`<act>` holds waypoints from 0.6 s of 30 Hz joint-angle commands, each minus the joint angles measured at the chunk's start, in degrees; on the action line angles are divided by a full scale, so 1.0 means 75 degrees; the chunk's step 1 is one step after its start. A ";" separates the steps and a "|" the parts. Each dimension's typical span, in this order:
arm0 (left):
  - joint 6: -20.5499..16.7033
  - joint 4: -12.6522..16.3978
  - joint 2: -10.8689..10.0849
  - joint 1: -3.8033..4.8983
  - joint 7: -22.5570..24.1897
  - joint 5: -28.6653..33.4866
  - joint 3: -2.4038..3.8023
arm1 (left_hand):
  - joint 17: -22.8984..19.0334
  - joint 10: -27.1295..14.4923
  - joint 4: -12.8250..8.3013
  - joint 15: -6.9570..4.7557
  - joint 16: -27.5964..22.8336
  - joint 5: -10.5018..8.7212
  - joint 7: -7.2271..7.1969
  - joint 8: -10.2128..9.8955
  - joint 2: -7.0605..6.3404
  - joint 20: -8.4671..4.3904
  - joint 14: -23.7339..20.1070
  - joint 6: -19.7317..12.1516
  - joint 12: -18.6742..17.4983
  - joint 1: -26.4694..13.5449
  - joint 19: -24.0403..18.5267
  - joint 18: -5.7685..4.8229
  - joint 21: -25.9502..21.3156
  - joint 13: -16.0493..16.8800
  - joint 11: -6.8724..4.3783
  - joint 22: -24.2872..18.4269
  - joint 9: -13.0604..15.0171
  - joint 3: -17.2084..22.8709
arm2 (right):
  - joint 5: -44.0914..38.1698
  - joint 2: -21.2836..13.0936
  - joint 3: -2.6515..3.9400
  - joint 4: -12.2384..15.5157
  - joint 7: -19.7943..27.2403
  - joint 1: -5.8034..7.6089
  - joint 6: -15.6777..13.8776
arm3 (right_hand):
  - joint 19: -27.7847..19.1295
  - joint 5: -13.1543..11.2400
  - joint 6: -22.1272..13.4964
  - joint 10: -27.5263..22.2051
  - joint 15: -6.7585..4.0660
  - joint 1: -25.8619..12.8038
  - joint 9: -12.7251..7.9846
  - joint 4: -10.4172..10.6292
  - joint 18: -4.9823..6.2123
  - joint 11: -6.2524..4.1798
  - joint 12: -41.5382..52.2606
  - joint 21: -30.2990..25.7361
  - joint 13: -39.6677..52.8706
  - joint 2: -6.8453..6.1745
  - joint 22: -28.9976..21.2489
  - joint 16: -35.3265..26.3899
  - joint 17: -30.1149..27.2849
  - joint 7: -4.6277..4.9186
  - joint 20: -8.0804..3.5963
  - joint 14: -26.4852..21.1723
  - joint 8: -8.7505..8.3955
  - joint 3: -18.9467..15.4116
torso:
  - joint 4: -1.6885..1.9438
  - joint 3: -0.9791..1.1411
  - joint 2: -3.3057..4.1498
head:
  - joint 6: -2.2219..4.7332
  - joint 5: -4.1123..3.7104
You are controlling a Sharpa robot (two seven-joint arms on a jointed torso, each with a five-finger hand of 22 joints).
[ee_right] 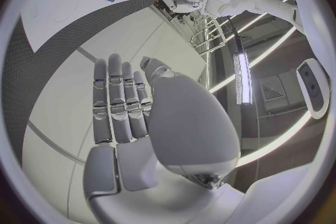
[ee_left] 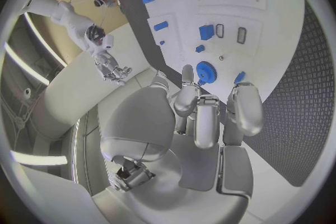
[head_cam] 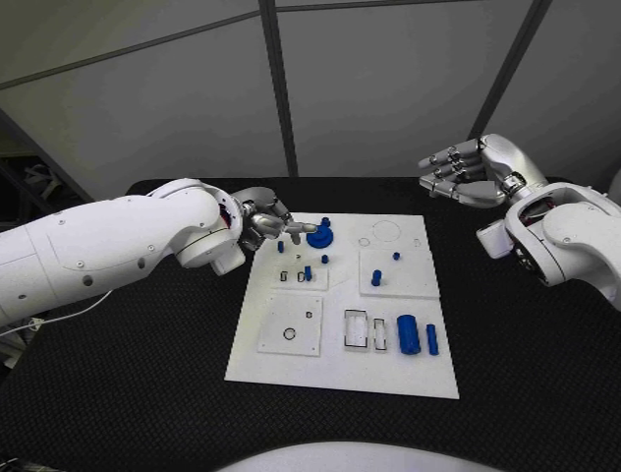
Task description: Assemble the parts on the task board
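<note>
We see the white board (head_cam: 342, 344) lying in the middle of the black table (head_cam: 537, 344), with small blue pieces spread over it. Our left hand (head_cam: 265, 225) reaches in over the board's far left corner, its fingertips (ee_left: 187, 74) well above a round blue toothed wheel (head_cam: 320, 237) that sits near that corner. From the left wrist view one finger points toward the wheel and the others are curled; they do not touch or pinch it. A small blue peg (head_cam: 281, 247) stands just beside the wheel, near the board's left edge.

Farther along the board, another blue peg (head_cam: 376, 277) stands upright on a raised white square near the middle. Near the front right, a thick blue cylinder (head_cam: 409, 334) lies flat, with a thinner blue rod (head_cam: 432, 339) just beside it on the right.

Our right hand (head_cam: 470, 169) is held up in the air beyond the far right corner of the board, well apart from every piece. Its fingers (ee_right: 120, 106) are straight and side by side, the thumb set slightly apart, and it holds nothing.
</note>
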 commanded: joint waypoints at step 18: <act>0.2312 -0.0997 0.1145 0.0520 -0.0906 -0.1844 -0.0602 | 0.1232 0.0006 -0.0006 0.0012 -0.0041 -0.0240 0.0043 0.0120 0.0107 0.0035 0.0577 -0.0250 0.0207 -0.0213 0.0116 -0.0033 0.0106 0.0283 0.0045 0.0279 0.0504 -0.0309 | 0.0517 0.0196 0.0012 -0.0475 0.0022 0.0049 0.0597 | 0.0343 0.0058 0.0122 0.0341 0.0056 -0.0251 0.0014 -0.0169 0.0107 0.0020 -0.0132 -0.1441 -0.1119 -0.0048 -0.1021 -0.1200 -0.0769 0.0021 0.0243 0.0507 -0.0195 -0.0024 | -0.0012 0.0023 -0.0031 | -0.0125 0.0083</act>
